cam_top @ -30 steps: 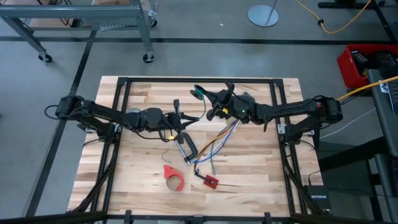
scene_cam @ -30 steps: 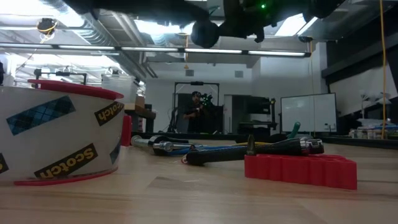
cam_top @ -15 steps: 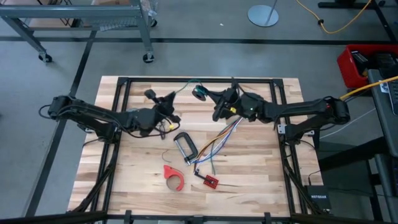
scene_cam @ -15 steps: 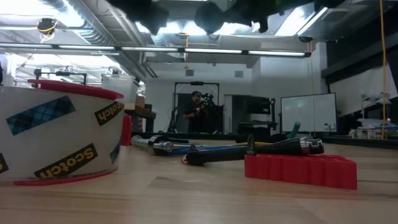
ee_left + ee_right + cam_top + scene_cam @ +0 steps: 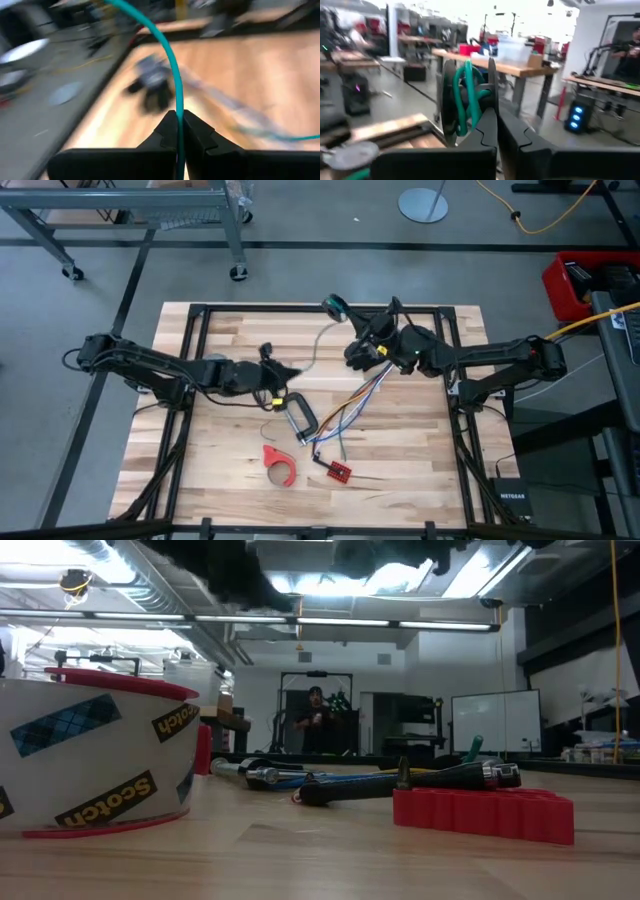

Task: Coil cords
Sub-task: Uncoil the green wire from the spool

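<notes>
The cord is a small dark round coil with green turns, held in the air over the table's far middle by my right gripper, which is shut on it. A green tail curves from the coil down to my left gripper, which is shut on it left of the table's centre. In the left wrist view the tail runs up and away from the fingertips. My left gripper pinches the green tail between its two shut fingertips, coming nearly level from the table's left. The tail is clear of the table and arcs slackly toward the coil. My right gripper holds the coil by its near rim, pinched at the fingertips. The fingers come level from the table's right. The coil stands on edge, lifted clear.
A metal C-clamp, a red tape dispenser and a multicoloured wire bundle joined to a small red board lie at the table's middle and near side. In the low view the tape roll stands close by.
My right gripper has risen and gone toward the table's far edge, carrying the coil with it. My left gripper has swung toward the far left and back, rolling and tipping down, still shut on the tail, which now spans a longer arc.
</notes>
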Controlling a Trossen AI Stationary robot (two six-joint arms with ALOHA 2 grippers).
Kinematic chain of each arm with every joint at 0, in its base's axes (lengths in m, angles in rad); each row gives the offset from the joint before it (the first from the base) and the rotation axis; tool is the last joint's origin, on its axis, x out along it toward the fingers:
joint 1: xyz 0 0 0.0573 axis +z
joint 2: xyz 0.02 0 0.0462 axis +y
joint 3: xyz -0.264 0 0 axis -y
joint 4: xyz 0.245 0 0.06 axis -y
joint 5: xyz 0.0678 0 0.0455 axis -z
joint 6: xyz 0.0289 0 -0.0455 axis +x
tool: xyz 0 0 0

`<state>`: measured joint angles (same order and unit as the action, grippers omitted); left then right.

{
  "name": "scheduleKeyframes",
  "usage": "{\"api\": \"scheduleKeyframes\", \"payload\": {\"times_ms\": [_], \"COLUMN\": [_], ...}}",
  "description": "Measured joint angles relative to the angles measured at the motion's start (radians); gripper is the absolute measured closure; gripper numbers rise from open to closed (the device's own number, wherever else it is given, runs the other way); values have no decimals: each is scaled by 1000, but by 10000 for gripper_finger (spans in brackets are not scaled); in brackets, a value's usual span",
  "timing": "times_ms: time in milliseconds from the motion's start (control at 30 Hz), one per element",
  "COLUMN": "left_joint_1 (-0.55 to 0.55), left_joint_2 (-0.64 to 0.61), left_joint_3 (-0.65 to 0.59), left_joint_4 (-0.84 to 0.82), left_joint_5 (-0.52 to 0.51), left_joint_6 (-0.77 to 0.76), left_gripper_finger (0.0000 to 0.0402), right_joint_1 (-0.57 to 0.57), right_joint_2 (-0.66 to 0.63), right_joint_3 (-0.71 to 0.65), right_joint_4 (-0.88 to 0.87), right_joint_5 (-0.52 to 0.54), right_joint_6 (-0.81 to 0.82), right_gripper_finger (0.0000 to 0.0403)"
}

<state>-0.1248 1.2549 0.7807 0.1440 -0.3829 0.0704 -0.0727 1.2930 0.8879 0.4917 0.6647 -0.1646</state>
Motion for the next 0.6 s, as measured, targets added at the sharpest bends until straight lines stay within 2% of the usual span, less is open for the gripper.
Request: {"api": "scheduleKeyframes", "payload": {"times_ms": [133,233,467,600], "left_joint_1": [-22,-36,-67,-86], "left_joint_2": [-1,-9,-65,-107], "left_joint_3": [0,0,0,0], "left_joint_4": [134,221,284,282], "left_joint_5": [37,-11,-335,-536], "left_joint_6": [80,162,313,391], "left_gripper_finger": [401,401,401,401], "right_joint_1": [0,0,0,0], "right_joint_2": [0,0,1,1], "right_joint_3": [0,0,0,0], "right_joint_4": [-143,-257,-504,-630], "right_joint_5": [53,69,66,-4], "right_joint_6": [1,11,108,196], "right_gripper_finger": [403,403,403,403]}}
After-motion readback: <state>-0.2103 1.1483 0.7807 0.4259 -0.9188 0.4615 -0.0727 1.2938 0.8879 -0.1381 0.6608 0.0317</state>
